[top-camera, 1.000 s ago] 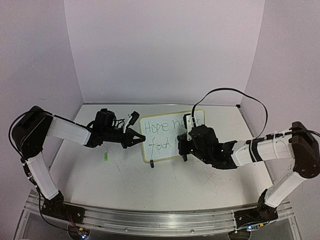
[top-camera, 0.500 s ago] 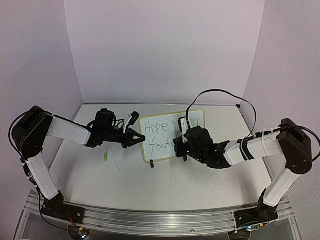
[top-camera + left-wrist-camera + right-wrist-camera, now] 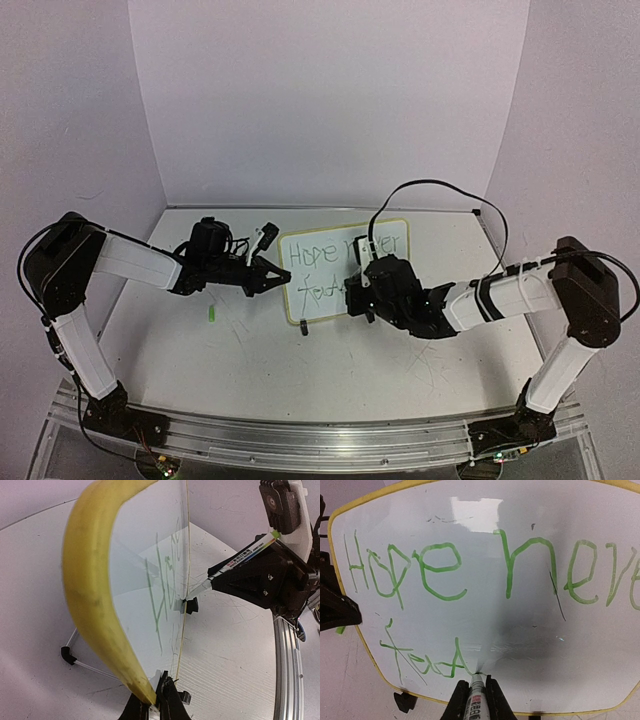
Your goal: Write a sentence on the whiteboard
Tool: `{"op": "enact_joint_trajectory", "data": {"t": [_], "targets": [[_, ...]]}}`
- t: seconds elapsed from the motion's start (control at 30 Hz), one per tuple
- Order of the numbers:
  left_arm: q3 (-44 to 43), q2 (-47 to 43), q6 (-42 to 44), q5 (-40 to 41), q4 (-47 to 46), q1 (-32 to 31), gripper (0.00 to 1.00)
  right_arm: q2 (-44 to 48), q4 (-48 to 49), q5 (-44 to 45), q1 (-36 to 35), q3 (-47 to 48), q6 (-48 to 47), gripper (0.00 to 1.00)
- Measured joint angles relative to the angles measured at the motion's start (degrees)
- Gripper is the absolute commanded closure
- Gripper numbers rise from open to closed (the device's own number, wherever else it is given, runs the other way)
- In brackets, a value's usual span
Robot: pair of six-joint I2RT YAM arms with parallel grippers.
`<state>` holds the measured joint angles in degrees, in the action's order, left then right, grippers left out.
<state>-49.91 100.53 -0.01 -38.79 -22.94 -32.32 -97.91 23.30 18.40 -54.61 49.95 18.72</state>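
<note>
Soft, even light is filling the top view. A glare patch [image 3: 476,511] is shining near the top edge of the whiteboard [image 3: 560,645] in the right wrist view, while its yellow rim [image 3: 90,595] is blurring and bowing in the left wrist view.

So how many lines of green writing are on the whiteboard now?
2. The top line runs across the upper half of the whiteboard; the second line sits lower left, ending at the marker. The wrist view crops the right edge, so more may be hidden.
</note>
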Motion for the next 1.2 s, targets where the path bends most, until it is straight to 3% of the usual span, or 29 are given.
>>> {"op": "enact_joint_trajectory", "data": {"t": [0.5,1.2], "targets": [[0.00,0.02,0.00,-0.02,0.02,0.00,1.00,1.79,-1.56,7.34,-0.13,-0.11,0.72,1.00],[-0.03,0.04,0.00,0.00,0.04,0.00,1.00,1.03,0.06,3.70,0.04,0.22,-1.53,1.00]]}}
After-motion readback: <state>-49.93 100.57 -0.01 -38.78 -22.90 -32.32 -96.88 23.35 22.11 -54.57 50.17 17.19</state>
